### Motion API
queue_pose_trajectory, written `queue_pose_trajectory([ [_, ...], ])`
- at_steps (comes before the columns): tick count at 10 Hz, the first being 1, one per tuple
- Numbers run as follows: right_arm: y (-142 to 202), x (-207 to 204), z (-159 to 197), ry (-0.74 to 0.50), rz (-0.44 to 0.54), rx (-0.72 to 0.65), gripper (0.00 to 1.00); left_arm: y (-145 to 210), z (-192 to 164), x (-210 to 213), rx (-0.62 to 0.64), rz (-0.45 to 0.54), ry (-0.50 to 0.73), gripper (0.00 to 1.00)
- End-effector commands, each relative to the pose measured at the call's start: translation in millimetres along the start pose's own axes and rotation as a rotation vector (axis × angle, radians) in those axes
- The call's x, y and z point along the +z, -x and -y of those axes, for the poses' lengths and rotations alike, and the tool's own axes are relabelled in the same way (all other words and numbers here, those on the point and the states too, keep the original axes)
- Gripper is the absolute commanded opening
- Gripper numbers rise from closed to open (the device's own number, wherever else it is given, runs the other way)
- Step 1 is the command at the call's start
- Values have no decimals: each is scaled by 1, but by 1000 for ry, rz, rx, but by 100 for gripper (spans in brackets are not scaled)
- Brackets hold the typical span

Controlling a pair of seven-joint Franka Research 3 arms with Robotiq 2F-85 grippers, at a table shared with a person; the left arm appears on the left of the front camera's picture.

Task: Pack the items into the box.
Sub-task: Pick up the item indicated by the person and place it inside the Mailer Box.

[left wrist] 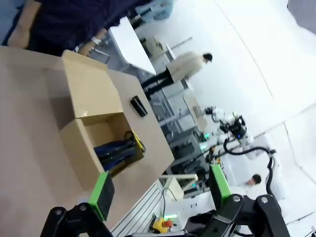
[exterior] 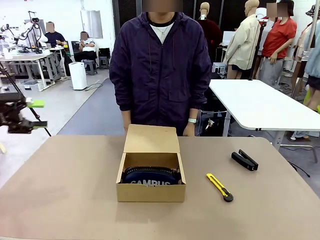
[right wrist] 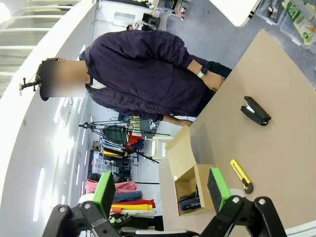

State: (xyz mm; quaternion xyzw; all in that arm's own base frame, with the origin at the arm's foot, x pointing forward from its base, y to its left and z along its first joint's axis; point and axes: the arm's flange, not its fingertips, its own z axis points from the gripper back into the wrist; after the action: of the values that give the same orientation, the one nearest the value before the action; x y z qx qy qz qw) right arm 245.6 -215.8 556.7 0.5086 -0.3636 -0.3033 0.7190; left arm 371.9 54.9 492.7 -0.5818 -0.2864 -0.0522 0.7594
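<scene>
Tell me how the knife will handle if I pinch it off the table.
The knife is slim and lies flat on the table, so it likely offers little height to grip. Its straight, hard-looking body should stay stiff, probably light. Flat-sided, it seems unlikely to roll, but may slide or spin if nudged at one end.

Robotics lab, open-plan hall. Smooth grey floor (exterior: 90, 110), plain white walls, bright overhead light. Wide tan-brown worktable (exterior: 60, 190) up front. Long white rounded-corner table (exterior: 260, 105) just beyond it at right. Further white workbench (exterior: 25, 57) at back left, 2 seated people (exterior: 87, 45) near it. Tall white boxy floor unit (exterior: 78, 75), cable trailing over floor. Yellow emergency-stop box with red button (left wrist: 163, 225) near worktable's edge. Black tripod stand (right wrist: 114, 132) and rack of coloured clothes (right wrist: 114, 146) along wall.
</scene>
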Motion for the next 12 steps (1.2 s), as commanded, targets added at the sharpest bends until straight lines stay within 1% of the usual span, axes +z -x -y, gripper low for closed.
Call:
queue_pose_trajectory([
  [1,-2,-3,-2,-37,11,16,100,-18,4,-4,-12,-59,-4,100],
  [12,-2,-3,-2,-37,11,16,100,-18,4,-4,-12,-59,-4,100],
])
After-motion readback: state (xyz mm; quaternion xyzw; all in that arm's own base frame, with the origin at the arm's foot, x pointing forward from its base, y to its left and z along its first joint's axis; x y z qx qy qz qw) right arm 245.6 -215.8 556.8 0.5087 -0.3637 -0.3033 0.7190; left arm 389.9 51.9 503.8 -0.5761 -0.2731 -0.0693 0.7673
